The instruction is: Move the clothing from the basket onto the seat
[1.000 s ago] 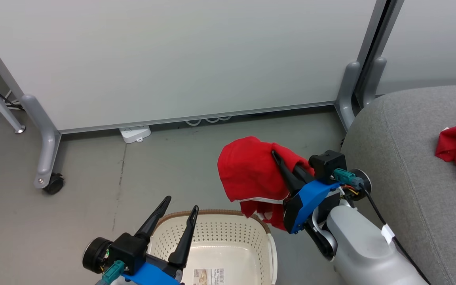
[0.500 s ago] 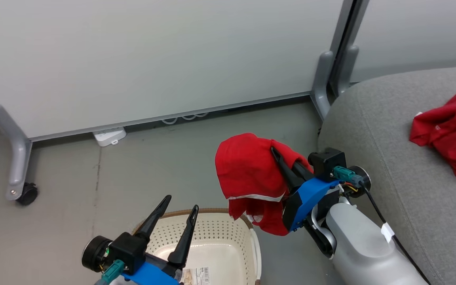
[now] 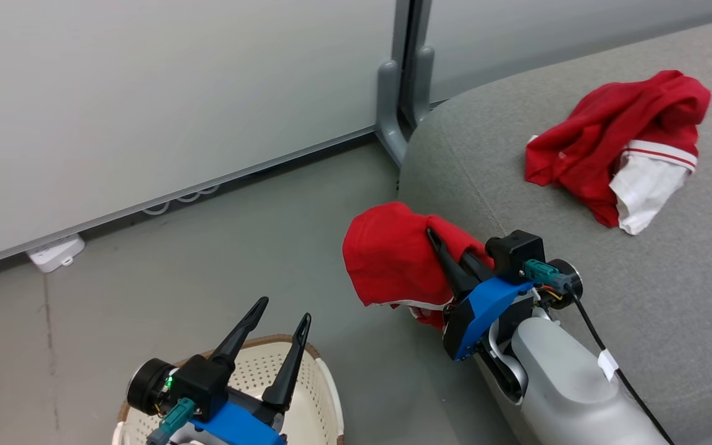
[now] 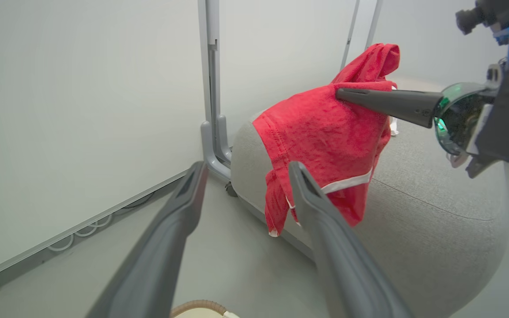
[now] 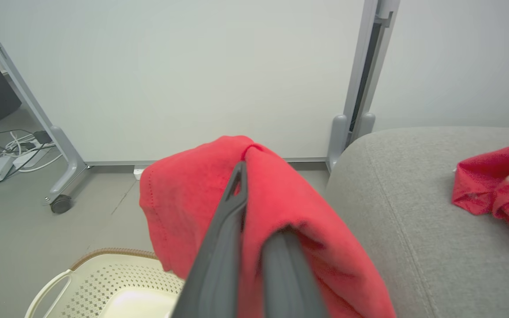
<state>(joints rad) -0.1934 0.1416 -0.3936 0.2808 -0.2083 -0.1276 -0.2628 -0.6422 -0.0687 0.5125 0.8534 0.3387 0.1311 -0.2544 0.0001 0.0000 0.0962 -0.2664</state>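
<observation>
Just short of the seat [image 3: 640, 296], I am holding the red garment [image 3: 387, 259] in my right claw [image 3: 436, 244], its fingers pinched together through the fabric, which is draping over them. The other garment [image 3: 603, 148] is lying further in on the grey cushion. My left claw [image 3: 285, 308] is hanging spread wide and empty above the basket [image 3: 316, 358]. I am judging it best to carry the cloth well past the rounded edge, high enough that its hanging end clears, before loosening my grip.
</observation>
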